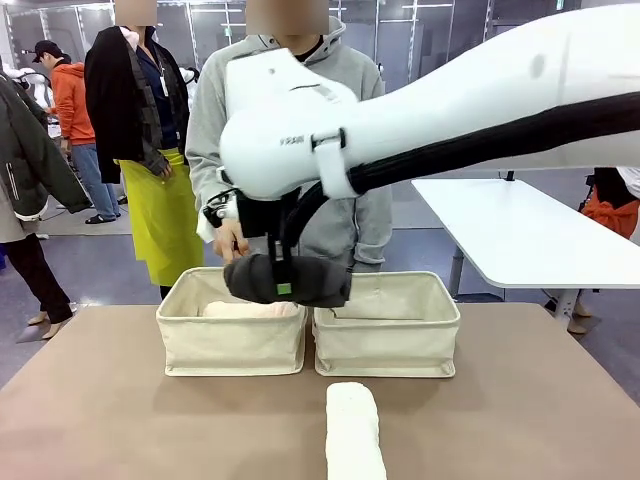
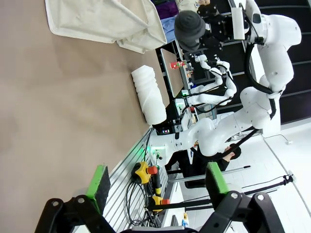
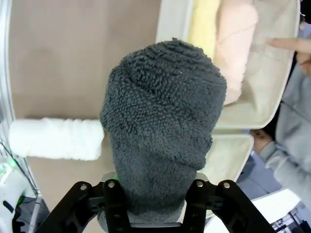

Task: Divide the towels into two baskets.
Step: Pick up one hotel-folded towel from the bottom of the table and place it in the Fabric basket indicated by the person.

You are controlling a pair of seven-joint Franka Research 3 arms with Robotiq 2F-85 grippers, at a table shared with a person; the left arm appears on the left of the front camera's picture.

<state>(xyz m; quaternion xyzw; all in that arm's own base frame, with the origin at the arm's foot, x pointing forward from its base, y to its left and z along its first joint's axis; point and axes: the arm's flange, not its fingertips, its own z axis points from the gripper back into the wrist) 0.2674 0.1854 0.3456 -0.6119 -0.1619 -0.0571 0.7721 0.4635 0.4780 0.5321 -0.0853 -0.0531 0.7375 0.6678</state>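
Dark grey terry: the grey towel (image 1: 300, 280) hangs above the adjoining rims of the two baskets, pinched across its middle by the right gripper (image 1: 283, 287), whose jaws press into the roll. Around it we note the following. The left basket (image 1: 230, 345) holds the pink towel (image 1: 250, 310) and, seen from the right wrist, the yellow towel (image 3: 204, 22) alongside it. The right basket (image 1: 385, 350) stands just beside the left one. A person's hand (image 1: 232, 240) is above the left basket's far rim, close to the gripper. The white towel (image 1: 354, 430) lies on the brown table (image 1: 120, 400) on the near side, apart from the baskets. The left gripper (image 2: 158, 179) hovers over the table with its jaws spread wide, holding nothing.
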